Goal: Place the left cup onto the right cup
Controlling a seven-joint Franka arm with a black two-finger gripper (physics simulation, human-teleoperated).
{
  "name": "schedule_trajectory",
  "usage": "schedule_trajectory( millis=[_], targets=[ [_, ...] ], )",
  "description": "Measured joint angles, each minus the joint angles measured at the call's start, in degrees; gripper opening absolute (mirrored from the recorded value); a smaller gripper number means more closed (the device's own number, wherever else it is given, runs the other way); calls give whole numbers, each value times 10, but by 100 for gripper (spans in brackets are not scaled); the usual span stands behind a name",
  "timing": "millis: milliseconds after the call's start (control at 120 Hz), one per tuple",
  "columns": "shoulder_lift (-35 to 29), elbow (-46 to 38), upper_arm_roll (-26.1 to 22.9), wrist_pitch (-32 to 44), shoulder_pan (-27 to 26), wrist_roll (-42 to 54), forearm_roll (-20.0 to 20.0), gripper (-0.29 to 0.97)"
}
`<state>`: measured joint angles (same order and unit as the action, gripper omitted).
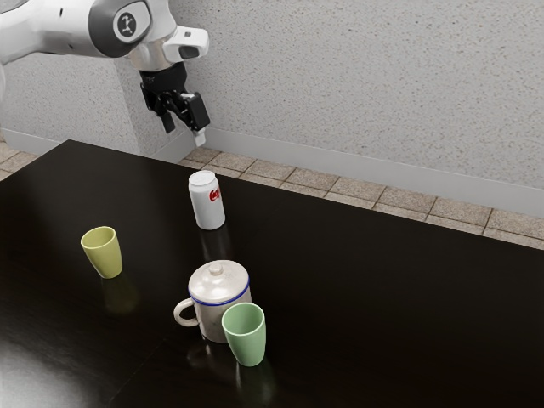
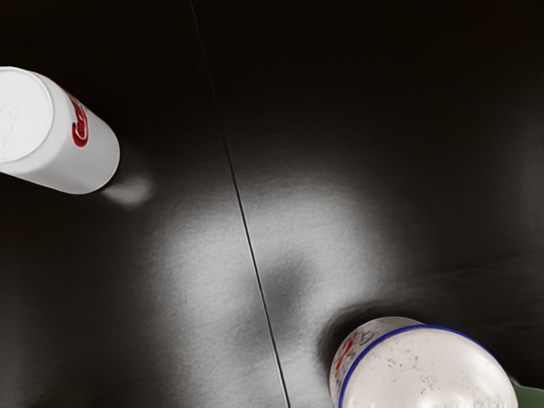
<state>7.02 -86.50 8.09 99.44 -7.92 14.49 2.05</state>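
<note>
A yellow-green cup (image 1: 102,251) stands upright on the dark table toward the exterior view's left. A darker green cup (image 1: 244,333) stands upright near the table's front, touching or just in front of a lidded white mug (image 1: 217,299); its rim edge (image 2: 531,394) peeks past the mug (image 2: 421,367) in the wrist view. My black gripper (image 1: 184,121) hangs high above the table's far edge, well above and behind both cups. Its fingers are open with nothing between them.
A white soda can (image 1: 206,200) with red lettering stands upright between the gripper and the mug, also seen as the can (image 2: 53,132) in the wrist view. The table (image 1: 382,289) is dark and glossy, with a seam (image 2: 242,221) running across it.
</note>
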Motion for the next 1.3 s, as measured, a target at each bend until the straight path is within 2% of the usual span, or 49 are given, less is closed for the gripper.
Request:
schedule_trajectory(
  millis=[275, 367, 550, 767, 967, 1125, 1300],
  targets=[
    [0, -1, 1, 0, 0, 10, -1, 68],
    [-9, -26, 5, 0, -1, 12, -3, 68],
    [-45, -108, 57, 3, -1, 14, -3, 68],
    [-16, -134, 81, 9, 34, 9, -8, 68],
    [-37, -238, 110, 81, 28, -6, -10, 68],
    [-24, -249, 119, 127, 57, -13, -12, 68],
    [12, -250, 119, 157, 67, -19, -10, 68]
  ],
)
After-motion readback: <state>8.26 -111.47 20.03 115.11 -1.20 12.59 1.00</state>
